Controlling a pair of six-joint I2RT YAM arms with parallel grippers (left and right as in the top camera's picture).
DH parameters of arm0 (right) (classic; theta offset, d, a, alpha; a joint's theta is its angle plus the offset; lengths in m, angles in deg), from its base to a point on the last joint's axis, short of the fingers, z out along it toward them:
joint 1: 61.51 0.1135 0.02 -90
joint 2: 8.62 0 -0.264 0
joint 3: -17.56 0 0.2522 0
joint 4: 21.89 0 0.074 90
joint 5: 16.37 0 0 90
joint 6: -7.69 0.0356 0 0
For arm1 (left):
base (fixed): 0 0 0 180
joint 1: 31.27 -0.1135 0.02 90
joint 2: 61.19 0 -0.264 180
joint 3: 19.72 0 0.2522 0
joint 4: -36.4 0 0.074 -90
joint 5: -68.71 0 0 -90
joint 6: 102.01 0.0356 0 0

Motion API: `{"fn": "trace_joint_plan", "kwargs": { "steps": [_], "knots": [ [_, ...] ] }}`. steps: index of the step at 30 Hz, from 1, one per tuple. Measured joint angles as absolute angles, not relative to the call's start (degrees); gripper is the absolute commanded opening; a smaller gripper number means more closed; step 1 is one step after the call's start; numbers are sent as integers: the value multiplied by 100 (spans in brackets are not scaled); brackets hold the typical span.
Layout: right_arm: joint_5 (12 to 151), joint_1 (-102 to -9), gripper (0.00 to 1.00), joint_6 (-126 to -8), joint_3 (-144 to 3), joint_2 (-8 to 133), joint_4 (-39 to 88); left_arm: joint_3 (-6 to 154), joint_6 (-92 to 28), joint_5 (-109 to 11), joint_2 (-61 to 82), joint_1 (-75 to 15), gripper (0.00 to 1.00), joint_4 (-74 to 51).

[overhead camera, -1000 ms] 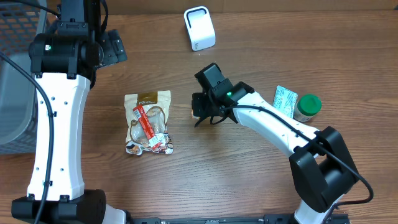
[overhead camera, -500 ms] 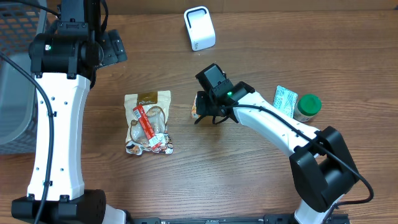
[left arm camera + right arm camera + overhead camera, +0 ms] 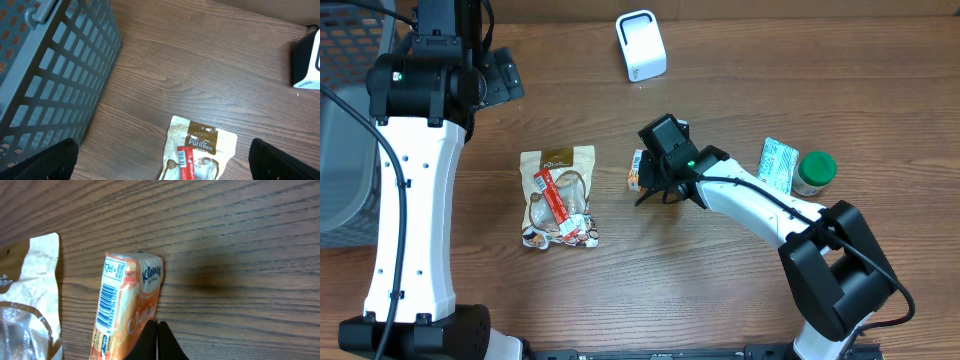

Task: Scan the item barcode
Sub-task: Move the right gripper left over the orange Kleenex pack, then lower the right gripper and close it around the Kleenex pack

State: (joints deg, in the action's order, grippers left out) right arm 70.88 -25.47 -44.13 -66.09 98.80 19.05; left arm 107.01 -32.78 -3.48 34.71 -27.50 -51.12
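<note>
An orange Kleenex tissue pack [image 3: 637, 169] stands on its long edge on the wooden table, its barcode face [image 3: 111, 300] turned up to the right wrist view. My right gripper [image 3: 651, 183] [image 3: 157, 325] is shut. Its black fingertips press together against the pack's right side, and nothing shows between them. The white scanner [image 3: 641, 45] [image 3: 307, 60] stands at the back of the table. My left gripper [image 3: 498, 78] [image 3: 167, 165] hangs open high over the table's left side, holding nothing.
A tan snack pouch [image 3: 558, 195] [image 3: 200, 150] [image 3: 25, 295] with a red label lies left of the tissue pack. A grey basket [image 3: 350, 120] [image 3: 50, 65] fills the far left. A green-lidded jar [image 3: 814, 172] and a blister pack [image 3: 778, 160] sit on the right.
The right gripper's fingers closed fully. The tissue pack went from lying flat to standing on its edge, and the gripper shifted slightly right. The left arm stayed still.
</note>
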Motion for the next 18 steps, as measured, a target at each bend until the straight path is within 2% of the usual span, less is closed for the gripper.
{"fn": "trace_joint_plan", "kwargs": {
  "steps": [18],
  "knots": [
    [7344,-2547,4,-4350,-6609,9880,1686,10701,-3278,-346,3471,-2750,100,-5112]
  ]
}}
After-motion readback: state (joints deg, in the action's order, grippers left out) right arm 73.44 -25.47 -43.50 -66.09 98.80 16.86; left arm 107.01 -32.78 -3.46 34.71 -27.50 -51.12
